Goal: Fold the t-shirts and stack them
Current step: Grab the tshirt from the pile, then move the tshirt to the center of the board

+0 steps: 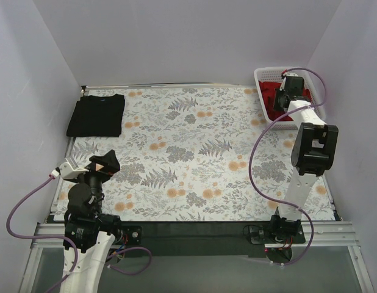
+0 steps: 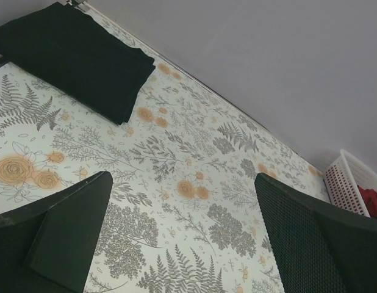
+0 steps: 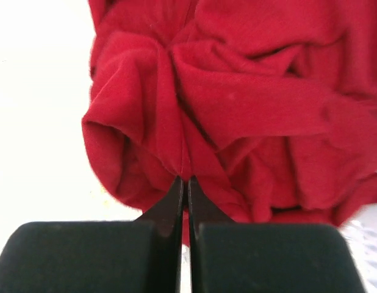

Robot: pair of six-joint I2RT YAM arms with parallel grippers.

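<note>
A black t-shirt [image 1: 96,115] lies folded at the table's far left corner; it also shows in the left wrist view [image 2: 75,58]. Crumpled red t-shirts [image 1: 275,97] fill the white basket [image 1: 262,77] at the far right. My right gripper [image 1: 285,91] is over the basket and shut on a fold of a red t-shirt [image 3: 237,97], the cloth pinched at the fingertips [image 3: 187,180]. My left gripper [image 1: 109,162] is open and empty, high over the near left of the table, its fingers [image 2: 60,238] wide apart.
The table has a floral fern-patterned cover [image 1: 194,152]. White walls close in the left, back and right. The basket's rim also shows far right in the left wrist view [image 2: 350,180]. Purple cables loop beside both arms.
</note>
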